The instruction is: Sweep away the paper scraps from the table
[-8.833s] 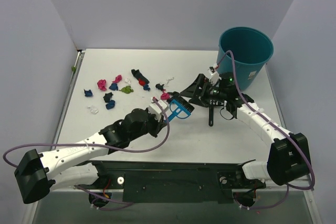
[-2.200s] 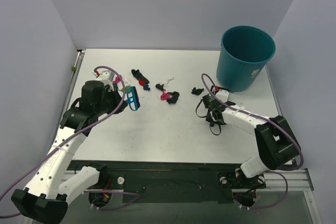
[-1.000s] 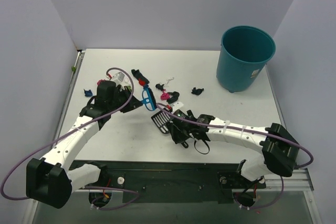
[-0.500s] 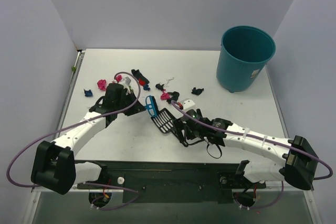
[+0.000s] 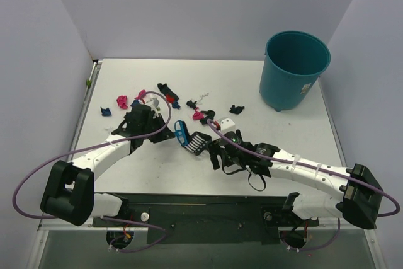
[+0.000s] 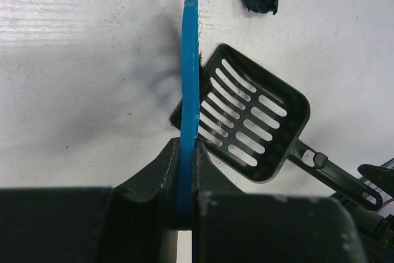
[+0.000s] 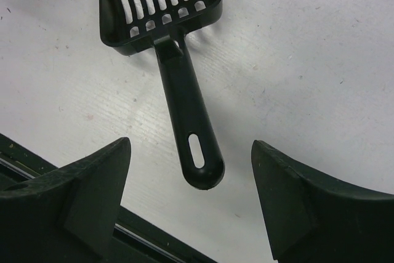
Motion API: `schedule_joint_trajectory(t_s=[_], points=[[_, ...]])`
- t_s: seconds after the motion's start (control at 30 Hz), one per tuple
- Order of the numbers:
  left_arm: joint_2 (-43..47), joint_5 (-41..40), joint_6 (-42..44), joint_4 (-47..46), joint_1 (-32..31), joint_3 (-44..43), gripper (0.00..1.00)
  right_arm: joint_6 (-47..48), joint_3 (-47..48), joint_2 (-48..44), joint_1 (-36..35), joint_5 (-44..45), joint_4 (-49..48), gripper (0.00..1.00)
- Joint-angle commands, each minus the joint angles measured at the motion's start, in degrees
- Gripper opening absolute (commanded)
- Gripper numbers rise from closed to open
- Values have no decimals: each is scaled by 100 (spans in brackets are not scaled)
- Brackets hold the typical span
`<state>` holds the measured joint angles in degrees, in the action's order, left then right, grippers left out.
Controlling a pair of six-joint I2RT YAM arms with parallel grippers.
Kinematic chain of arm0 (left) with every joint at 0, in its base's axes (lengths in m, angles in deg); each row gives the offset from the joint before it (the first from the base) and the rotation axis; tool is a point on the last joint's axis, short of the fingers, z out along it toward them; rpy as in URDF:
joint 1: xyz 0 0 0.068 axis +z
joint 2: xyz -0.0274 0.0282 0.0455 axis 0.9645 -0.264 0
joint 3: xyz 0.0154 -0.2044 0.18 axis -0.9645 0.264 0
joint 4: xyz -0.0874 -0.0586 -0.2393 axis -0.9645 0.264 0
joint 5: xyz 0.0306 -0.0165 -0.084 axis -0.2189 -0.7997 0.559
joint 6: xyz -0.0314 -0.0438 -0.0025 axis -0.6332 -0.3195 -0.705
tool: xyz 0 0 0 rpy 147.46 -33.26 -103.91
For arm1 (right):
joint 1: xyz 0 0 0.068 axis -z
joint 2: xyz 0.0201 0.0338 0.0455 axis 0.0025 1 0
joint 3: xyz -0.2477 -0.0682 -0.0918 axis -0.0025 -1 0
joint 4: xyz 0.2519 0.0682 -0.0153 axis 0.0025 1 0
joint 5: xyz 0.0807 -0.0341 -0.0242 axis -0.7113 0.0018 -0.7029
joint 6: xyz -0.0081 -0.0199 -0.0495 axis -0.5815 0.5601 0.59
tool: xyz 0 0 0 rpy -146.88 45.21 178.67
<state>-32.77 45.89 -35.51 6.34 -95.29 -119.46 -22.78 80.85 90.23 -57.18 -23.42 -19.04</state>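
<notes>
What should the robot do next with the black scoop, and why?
Probably slide the right tool forward and close it on the black scoop by its handle. Its jaws stand open, with the handle lying loose on the table between them. The left tool grips the blue brush beside the scoop, and paper scraps lie nearby.

Bright, even light falls from above. The white table shows no glare in the top view. Shadows are soft: a grey smudge lies left of the brush, and a faint one lies beside the scoop handle. In both wrist views the table grain is sharp, while the near fingers are dark and blurred.
</notes>
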Motion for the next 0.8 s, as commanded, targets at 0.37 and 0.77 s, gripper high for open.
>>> schedule_joint_trajectory(t_s=[0.37,0.77], points=[[-166,2,146,-386,-93,-14,0,515,-196,-336,202,-104,-616,66],[-254,2,111,-394,-137,-84,0,744,199,455,193,-351,-809,49]])
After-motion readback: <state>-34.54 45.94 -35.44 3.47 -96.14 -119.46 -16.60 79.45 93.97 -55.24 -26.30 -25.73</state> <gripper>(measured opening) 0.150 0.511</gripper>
